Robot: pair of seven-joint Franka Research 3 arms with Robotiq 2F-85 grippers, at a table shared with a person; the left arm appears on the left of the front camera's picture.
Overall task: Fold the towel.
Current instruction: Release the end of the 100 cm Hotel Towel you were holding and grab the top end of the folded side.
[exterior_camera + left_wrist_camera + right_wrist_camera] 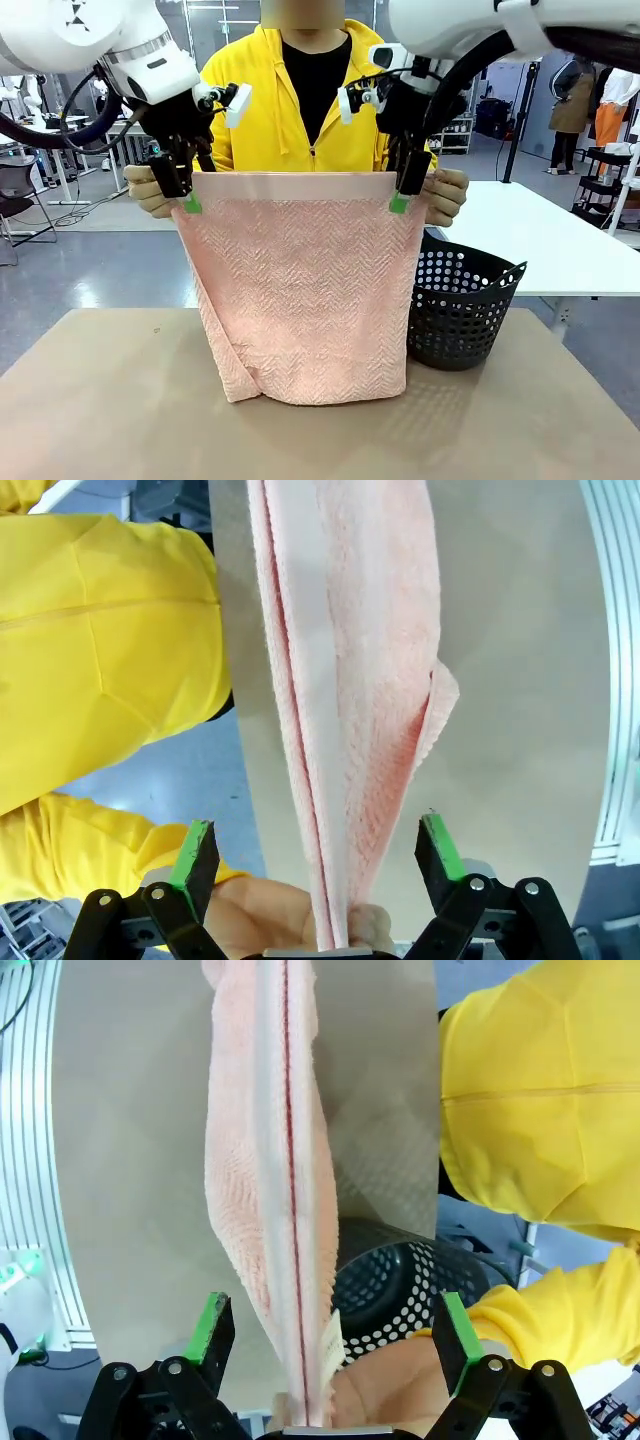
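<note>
On the near bench (100, 400) rests the bottom fold of the towel (300, 290), hanging upright just left of a black basket (465, 310), with my left jaws and right jaws both spread wide astride its top corners, gripping nothing, while the person's hands (447, 195) hold those corners at the far side.

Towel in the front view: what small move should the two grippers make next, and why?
Probably close both pairs of fingers on the top edge of the towel. The person holds it upright by its top corners, and the left gripper and right gripper each straddle that edge near a corner, fingers apart with the cloth between them. Gripping first would let the person release it.
</note>
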